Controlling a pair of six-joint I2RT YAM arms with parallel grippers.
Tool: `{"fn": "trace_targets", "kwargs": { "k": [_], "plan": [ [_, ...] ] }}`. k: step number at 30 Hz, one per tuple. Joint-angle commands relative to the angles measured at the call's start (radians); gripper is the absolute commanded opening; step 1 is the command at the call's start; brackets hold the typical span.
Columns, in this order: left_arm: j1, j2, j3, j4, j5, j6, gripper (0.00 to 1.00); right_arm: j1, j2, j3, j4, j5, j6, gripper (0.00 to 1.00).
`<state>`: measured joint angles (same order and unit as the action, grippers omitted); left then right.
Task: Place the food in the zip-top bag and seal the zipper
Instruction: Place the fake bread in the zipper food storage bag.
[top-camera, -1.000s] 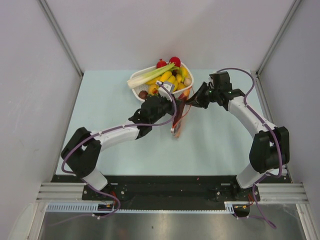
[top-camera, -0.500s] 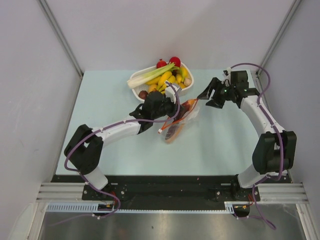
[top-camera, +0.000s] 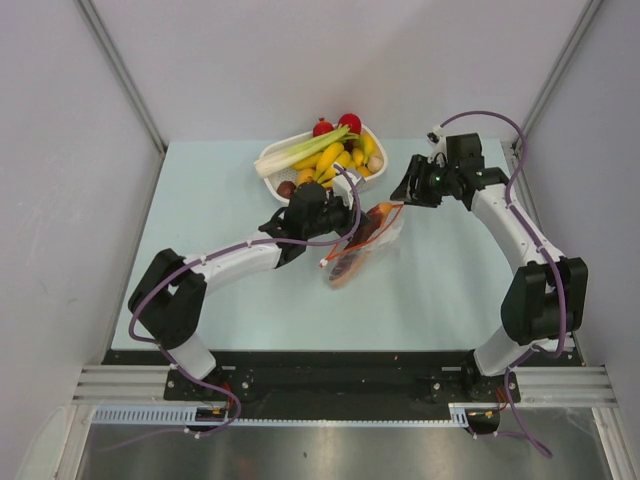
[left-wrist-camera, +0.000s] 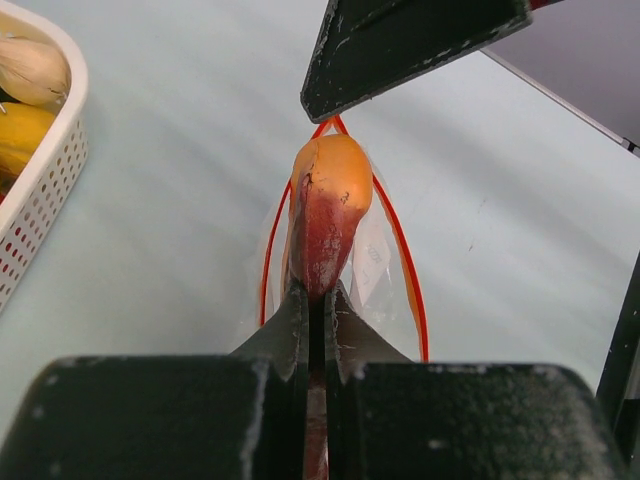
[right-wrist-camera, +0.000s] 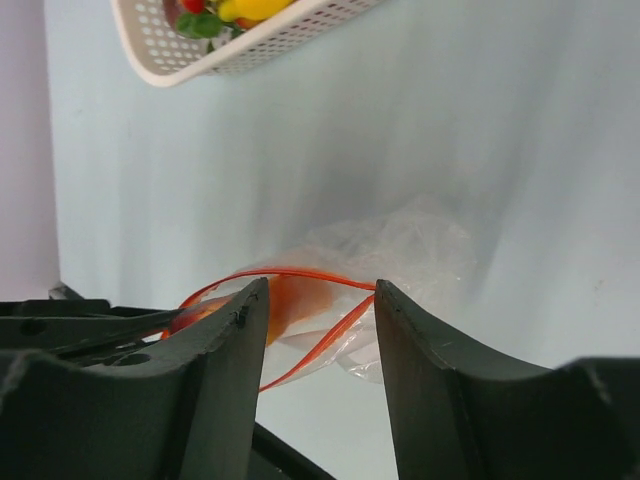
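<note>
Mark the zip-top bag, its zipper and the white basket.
zip-top bag (right-wrist-camera: 420, 243): right wrist view, on the crumpled clear plastic body.
zipper (left-wrist-camera: 411, 300): left wrist view, on the right side of the orange-red strip.
white basket (left-wrist-camera: 45, 190): left wrist view, on the perforated side wall.

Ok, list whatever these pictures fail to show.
- Top view: what the left end effector pinches, hidden under its own wrist.
- Left wrist view: the near edge of the zip-top bag, behind the fingers.
- Right wrist view: most of the basket, cut off by the top edge.
</note>
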<state>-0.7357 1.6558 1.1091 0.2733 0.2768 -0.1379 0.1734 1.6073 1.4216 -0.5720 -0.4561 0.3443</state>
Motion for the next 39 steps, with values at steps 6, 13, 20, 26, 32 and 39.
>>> {"fn": "trace_targets", "kwargs": {
  "k": [6, 13, 20, 26, 32, 39],
  "plan": [
    [-0.004, -0.019, 0.040, 0.052, 0.036, 0.017, 0.00, -0.029, 0.014, 0.036, -0.069, 0.028, -0.030, 0.51],
    [-0.004, -0.025, 0.032, 0.052, 0.047, 0.017, 0.00, -0.034, 0.003, 0.039, -0.089, 0.050, -0.024, 0.74],
    [-0.004, -0.030, 0.029, 0.061, 0.048, 0.017, 0.00, 0.000, 0.014, 0.028, -0.127, 0.040, -0.064, 0.54],
    [-0.004, -0.027, 0.040, 0.067, 0.048, 0.008, 0.00, 0.009, 0.028, 0.017, -0.147, 0.076, -0.065, 0.53],
    [-0.010, -0.030, 0.035, 0.052, 0.091, 0.041, 0.00, 0.003, 0.046, 0.011, -0.147, 0.065, -0.048, 0.39],
    [-0.041, -0.001, 0.077, -0.089, 0.084, 0.127, 0.00, -0.006, -0.010, 0.013, -0.098, -0.081, 0.041, 0.00]
  ]
}}
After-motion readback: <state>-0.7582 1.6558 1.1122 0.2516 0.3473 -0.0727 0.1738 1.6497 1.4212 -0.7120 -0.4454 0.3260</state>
